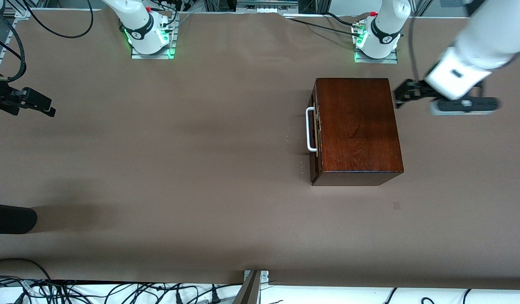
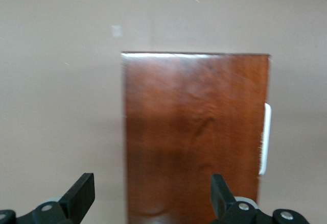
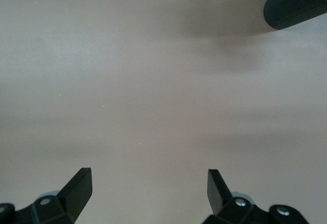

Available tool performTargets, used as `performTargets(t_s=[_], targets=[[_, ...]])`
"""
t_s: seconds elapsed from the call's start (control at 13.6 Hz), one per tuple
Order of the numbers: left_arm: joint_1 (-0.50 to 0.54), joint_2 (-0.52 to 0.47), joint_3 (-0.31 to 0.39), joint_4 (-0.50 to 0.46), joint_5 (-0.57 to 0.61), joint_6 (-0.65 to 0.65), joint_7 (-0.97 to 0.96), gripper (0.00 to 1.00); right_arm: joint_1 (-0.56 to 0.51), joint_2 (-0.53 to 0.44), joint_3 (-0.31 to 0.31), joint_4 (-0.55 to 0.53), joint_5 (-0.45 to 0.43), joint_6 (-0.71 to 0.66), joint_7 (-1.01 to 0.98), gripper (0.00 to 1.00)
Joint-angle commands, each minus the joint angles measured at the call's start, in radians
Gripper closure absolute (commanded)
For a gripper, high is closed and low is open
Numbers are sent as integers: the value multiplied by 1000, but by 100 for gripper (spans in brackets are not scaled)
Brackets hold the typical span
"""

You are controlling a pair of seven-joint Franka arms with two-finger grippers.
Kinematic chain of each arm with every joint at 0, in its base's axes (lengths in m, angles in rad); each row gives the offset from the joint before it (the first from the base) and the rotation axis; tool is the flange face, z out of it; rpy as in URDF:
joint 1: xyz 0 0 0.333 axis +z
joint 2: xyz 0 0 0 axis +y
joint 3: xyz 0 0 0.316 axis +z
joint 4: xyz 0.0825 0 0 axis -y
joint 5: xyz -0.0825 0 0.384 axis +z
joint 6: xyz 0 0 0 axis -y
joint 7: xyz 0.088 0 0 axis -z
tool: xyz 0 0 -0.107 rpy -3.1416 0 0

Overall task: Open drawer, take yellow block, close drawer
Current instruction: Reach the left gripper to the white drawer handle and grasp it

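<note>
drawer (image 1: 314,131): sitting shut in the box (image 1: 357,126), its tray hiding inside; only the front and handle (image 1: 310,128) are showing
yellow block: showing in no view
left gripper (image 2: 153,191): the wrist picture's edge is cutting off its body
right gripper (image 1: 42,104): arm running off the front picture's edge
black cylinder (image 1: 11,218): running off the edge, identity unclear
</note>
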Motion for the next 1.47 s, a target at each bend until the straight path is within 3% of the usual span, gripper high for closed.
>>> performTargets(t_s=[0.0,0.29,0.44,1.03,1.4], targets=[[2,73,-93,42,-9,-12,-85,0,-11,-13,8,3,11,-11,-5,0],[-38,188,-185,118,-6,-10,-212,0,-11,-11,8,3,11,-8,-5,0],[-133,231,-184,125,-1,12,-295,0,-11,-11,8,3,12,-8,-5,0],[-256,354,-188,99,43,172,-439,0,-11,-13,8,3,11,-11,-6,0],[-271,358,-191,-28,120,258,-432,0,-11,-13,6,3,9,-11,-6,0]])
